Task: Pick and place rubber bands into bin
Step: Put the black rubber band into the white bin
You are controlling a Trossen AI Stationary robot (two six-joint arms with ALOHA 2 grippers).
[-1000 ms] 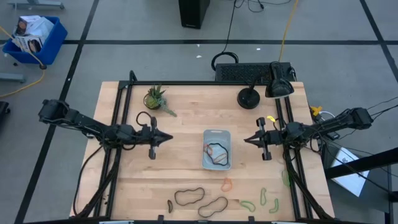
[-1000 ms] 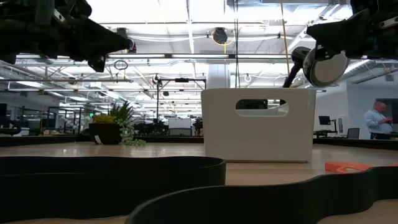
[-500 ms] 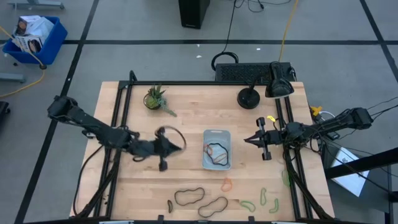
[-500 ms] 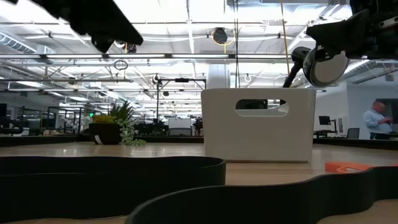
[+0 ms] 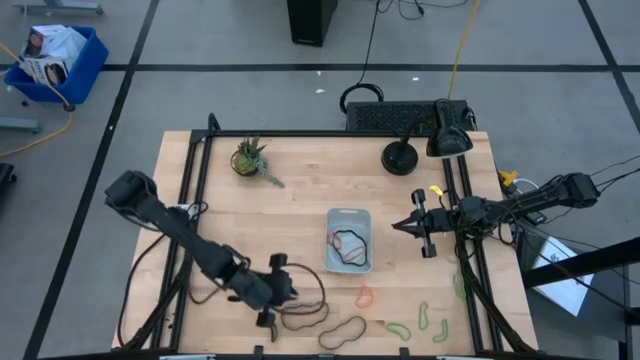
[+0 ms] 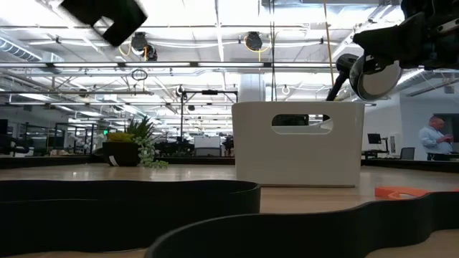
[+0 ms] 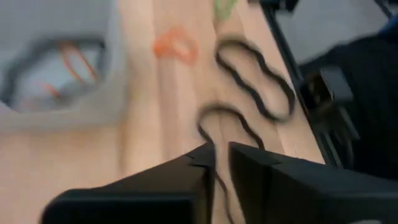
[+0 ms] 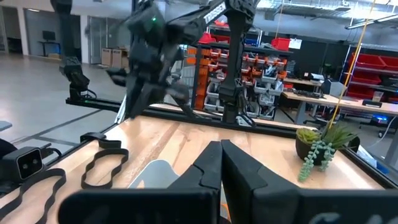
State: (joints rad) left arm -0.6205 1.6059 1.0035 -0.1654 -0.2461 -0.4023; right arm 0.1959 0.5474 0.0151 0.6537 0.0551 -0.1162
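Note:
The pale bin sits mid-table and holds a dark and an orange-red rubber band. Two large dark wavy bands, an orange one and several green ones lie flat near the table's near edge. My left gripper hovers just left of and above the dark bands. Its fingers stand a narrow gap apart and are empty. My right gripper waits shut and empty, right of the bin.
A small potted plant stands at the far left of the table. A black round base and a lamp head are at the far right. A black frame rail runs along the table's left side. A bright blue crate sits on the floor.
My left gripper has swung from the table's left middle toward the near edge and rightward, and now sits over the dark bands. The rubber bands and the bin have stayed in place.

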